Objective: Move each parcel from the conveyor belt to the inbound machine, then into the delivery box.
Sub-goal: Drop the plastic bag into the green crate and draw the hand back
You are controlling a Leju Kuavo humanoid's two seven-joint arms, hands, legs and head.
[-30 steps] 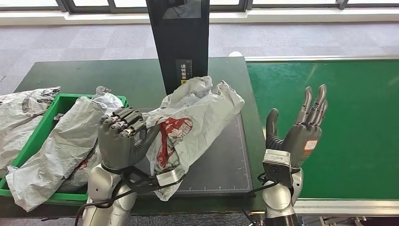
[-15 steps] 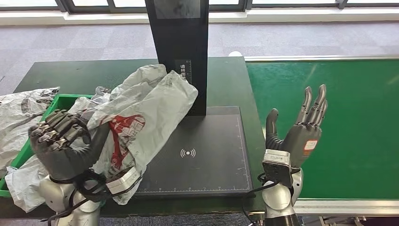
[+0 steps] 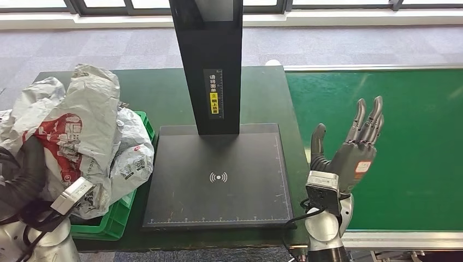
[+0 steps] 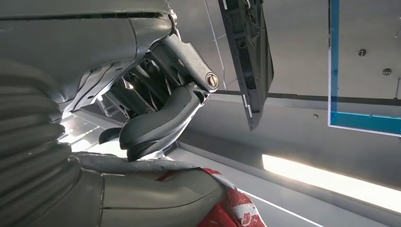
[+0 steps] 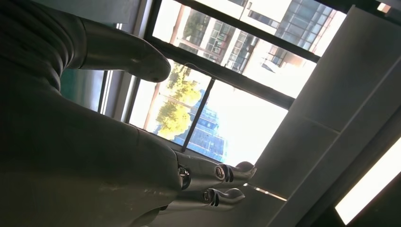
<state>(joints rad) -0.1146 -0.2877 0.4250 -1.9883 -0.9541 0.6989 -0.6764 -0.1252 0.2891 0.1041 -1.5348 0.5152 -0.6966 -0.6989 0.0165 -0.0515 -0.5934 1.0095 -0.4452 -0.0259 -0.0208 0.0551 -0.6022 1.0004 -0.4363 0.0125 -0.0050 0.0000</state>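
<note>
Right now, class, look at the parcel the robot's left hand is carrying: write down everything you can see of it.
The parcel is a soft grey-white plastic mailer bag, heavily crumpled, with a red printed design on its side. It stands roughly upright, raised above the green box at the table's left end, over other grey bags lying there. The left hand grips it; in the wrist view a thumb presses on its wrinkled surface. It is clear of the black scanner pad.
</note>
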